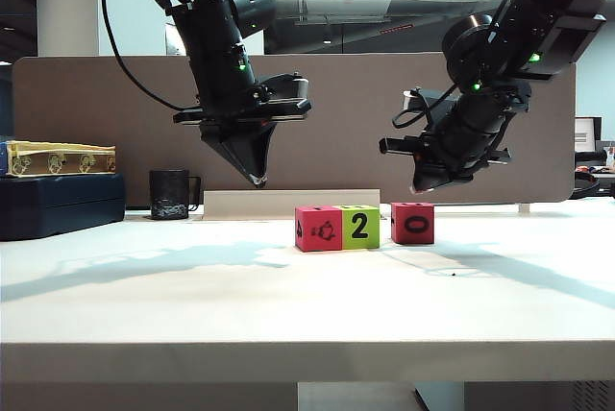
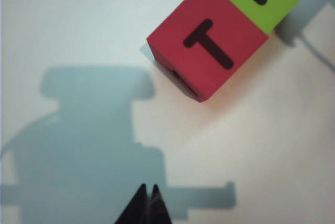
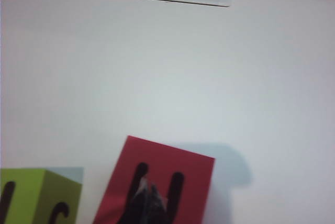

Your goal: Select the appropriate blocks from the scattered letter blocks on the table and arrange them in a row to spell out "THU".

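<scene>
White table [image 1: 144,305], brown partition [image 1: 96,123] behind; black mug [image 1: 171,194] and boxes [image 1: 58,190] far left. Left gripper [image 1: 255,179] and right gripper [image 1: 423,186] pressed together, empty, above letter blocks [image 1: 360,227].

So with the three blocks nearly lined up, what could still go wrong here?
The red U block sits apart from the green block, so the row may end up gapped. The shut right gripper hangs just above it and, in a nudge, could twist or tip it. The shut left gripper hovers near the red T block and could bump it.
</scene>
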Controlling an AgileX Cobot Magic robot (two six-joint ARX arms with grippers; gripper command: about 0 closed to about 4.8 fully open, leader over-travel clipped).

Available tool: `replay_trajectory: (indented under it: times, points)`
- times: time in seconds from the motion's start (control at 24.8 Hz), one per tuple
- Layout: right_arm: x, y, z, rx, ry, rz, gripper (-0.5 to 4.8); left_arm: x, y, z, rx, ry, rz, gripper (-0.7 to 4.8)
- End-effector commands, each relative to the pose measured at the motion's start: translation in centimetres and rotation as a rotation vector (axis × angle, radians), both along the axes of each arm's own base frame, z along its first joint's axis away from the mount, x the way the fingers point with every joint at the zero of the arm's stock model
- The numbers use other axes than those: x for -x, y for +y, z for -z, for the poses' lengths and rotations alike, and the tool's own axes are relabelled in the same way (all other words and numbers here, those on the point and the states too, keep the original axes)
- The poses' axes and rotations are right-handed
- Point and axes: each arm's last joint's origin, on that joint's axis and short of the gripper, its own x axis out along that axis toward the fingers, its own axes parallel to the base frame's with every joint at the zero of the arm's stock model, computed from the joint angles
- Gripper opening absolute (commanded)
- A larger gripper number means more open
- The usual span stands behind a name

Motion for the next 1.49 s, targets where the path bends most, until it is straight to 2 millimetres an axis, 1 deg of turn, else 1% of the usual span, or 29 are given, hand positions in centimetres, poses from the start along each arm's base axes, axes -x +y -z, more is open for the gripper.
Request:
replay_trajectory:
  times: [0.04,0.16,0.4,0.65,0.85,0.97,1.33,1.49]
  points:
    - [0.0,0.2,-0.4,-0.018,-0.016,-0.032,-0.06,0.1,0.0,-0.4,0.008,-0.009,0.003,-0.06]
    - [0.0,0.2,-0.5,0.013,-0.030,-0.035,-0.06,0.1,0.0,-0.4,0.004,-0.014,0.000,-0.06]
    - [-0.1,-0.4,-0.6,0.110,-0.049,0.094,-0.06,-0.1,0.2,-0.4,-0.048,-0.046,-0.040,-0.06]
    - [-0.1,-0.4,-0.4,0.112,-0.047,0.096,-0.06,-0.1,0.2,-0.4,-0.046,-0.046,-0.039,-0.06]
    - [-0.2,-0.1,0.3,0.071,-0.018,0.015,-0.06,0.0,0.2,-0.4,-0.045,-0.044,-0.037,-0.06]
    - [0.0,0.0,1.2,0.064,0.038,-0.024,-0.06,0.0,0.2,-0.4,-0.043,-0.041,-0.035,-0.06]
    - [0.2,0.8,1.1,-0.016,0.046,-0.156,-0.06,0.0,0.2,-0.4,-0.042,-0.041,-0.035,-0.06]
    - [0.4,1.3,1.1,-0.020,0.050,-0.177,-0.06,0.0,0.2,-0.4,-0.042,-0.041,-0.036,-0.06]
